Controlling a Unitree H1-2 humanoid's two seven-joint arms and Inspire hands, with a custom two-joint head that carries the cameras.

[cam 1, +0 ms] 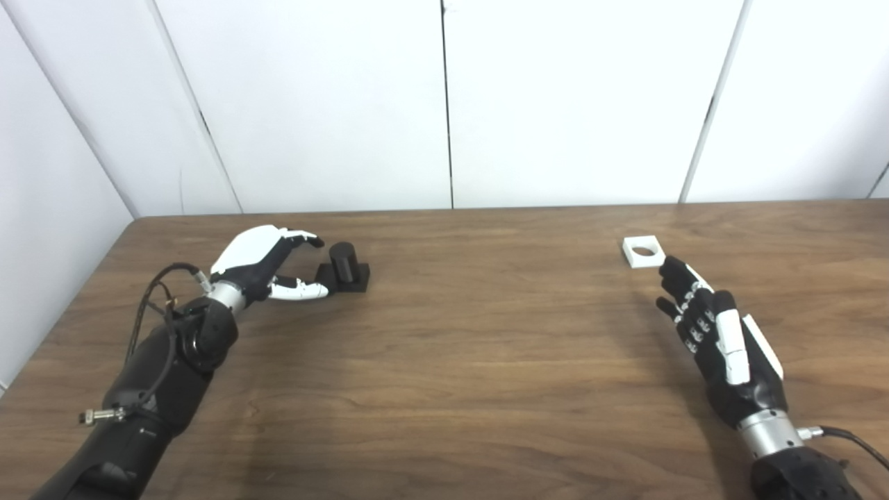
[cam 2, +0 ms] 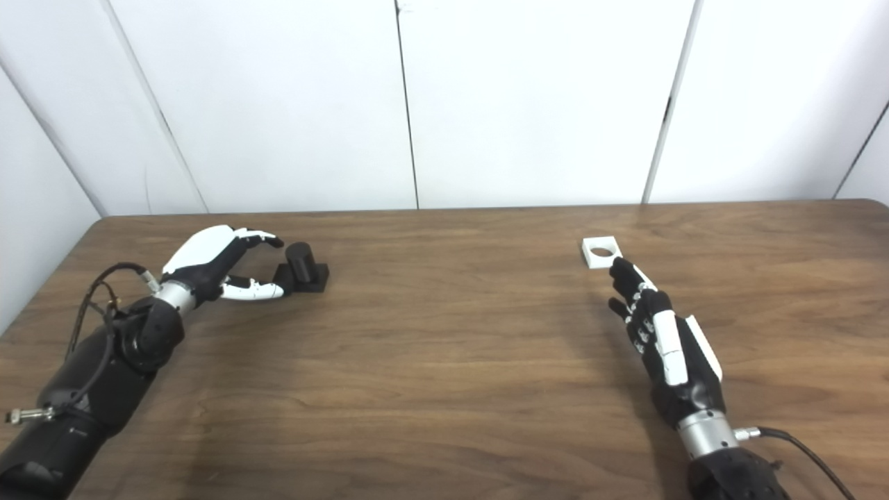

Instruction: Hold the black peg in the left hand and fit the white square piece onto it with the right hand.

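On a wooden surface (cam 2: 444, 361), the left hand (cam 2: 222, 267), fingers spread, brackets the upright black peg (cam 2: 302, 267); the right hand (cam 2: 656, 333) reaches, empty, just short of the white square piece (cam 2: 601, 251).

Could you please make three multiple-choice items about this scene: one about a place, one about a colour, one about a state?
1. Where does the white square piece lie?
A. on the table, just beyond the right hand
B. on the black peg
C. inside the left hand

2. What colour is the table?
A. grey
B. brown wood
C. white

3. What state is the left hand in?
A. shut on the peg
B. shut on nothing
C. open beside the peg

Answers: 1 A, the piece rests flat past the fingertips. 2 B, wood grain shows. 3 C, fingers and thumb are apart and the peg stands on the table.
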